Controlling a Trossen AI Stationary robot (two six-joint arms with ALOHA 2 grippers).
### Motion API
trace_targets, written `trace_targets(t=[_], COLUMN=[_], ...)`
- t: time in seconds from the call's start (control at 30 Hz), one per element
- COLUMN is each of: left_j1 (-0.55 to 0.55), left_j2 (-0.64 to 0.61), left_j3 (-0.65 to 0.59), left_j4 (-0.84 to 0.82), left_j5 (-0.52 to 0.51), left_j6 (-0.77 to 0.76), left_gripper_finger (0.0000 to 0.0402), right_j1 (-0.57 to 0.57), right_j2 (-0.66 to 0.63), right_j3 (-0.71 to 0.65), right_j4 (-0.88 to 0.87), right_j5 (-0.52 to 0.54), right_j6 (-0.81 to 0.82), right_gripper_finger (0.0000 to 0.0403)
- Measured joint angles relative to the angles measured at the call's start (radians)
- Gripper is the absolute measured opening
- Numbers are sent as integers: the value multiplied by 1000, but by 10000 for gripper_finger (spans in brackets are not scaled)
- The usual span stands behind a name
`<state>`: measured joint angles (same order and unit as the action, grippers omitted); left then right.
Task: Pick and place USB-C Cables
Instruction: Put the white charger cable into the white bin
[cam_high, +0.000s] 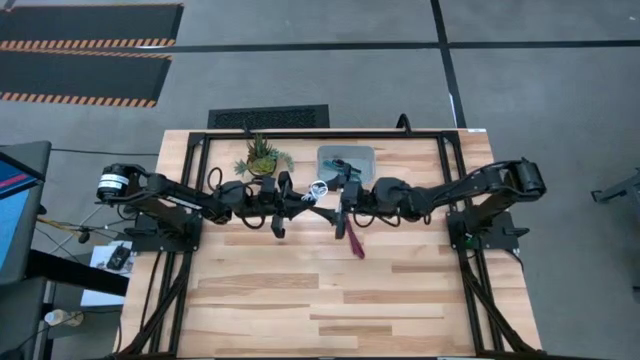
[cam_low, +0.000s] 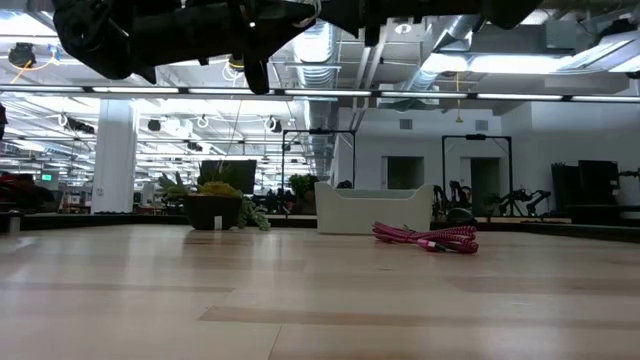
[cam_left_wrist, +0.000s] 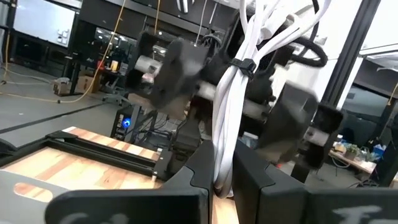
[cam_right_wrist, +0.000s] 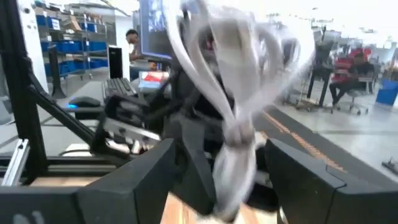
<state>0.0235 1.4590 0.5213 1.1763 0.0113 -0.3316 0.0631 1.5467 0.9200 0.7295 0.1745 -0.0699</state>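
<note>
1. Left wrist view: the left gripper (cam_left_wrist: 224, 180) is clenched on the white coiled USB-C cable bundle (cam_left_wrist: 231, 112), held in the air near the grey plastic bin (cam_high: 346, 159).
2. The right gripper (cam_right_wrist: 217, 180) stands spread around that bundle.
3. Judged a handover: next, the right closes and the left releases.
4. The magenta braided cable (cam_high: 356, 243) lies in front of the bin.

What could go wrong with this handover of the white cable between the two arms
The left gripper pinches only the lower end of the white cable, so the bundle might slip or swing.

The right gripper stands open around it; closing off-centre could miss or knock it.

If dropped, it might fall short of the grey bin, possibly near the magenta cable.
</note>
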Motion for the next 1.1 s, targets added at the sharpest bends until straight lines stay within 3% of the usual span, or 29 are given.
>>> trace_targets(t=[0.13,0.33,0.4,0.8,1.1], left_j1=[0,-1,-1,-1,0], left_j2=[0,0,0,-1,0], left_j3=[0,0,0,0,1], left_j4=[-2,-6,-6,-52,-103], left_j5=[0,-19,-20,-26,-84], left_j6=[-4,-4,-6,-76,-117], left_gripper_finger=[16,16,16,29,105], right_j1=[1,-8,-14,-15,-57], right_j2=[-2,-2,-2,-2,-35], right_j3=[4,4,4,3,4], right_j4=[-4,-1,-2,-26,-49], right_j5=[0,1,-11,-15,-13], right_j6=[-36,-62,-65,9,28], right_gripper_finger=[226,53,22,13,13])
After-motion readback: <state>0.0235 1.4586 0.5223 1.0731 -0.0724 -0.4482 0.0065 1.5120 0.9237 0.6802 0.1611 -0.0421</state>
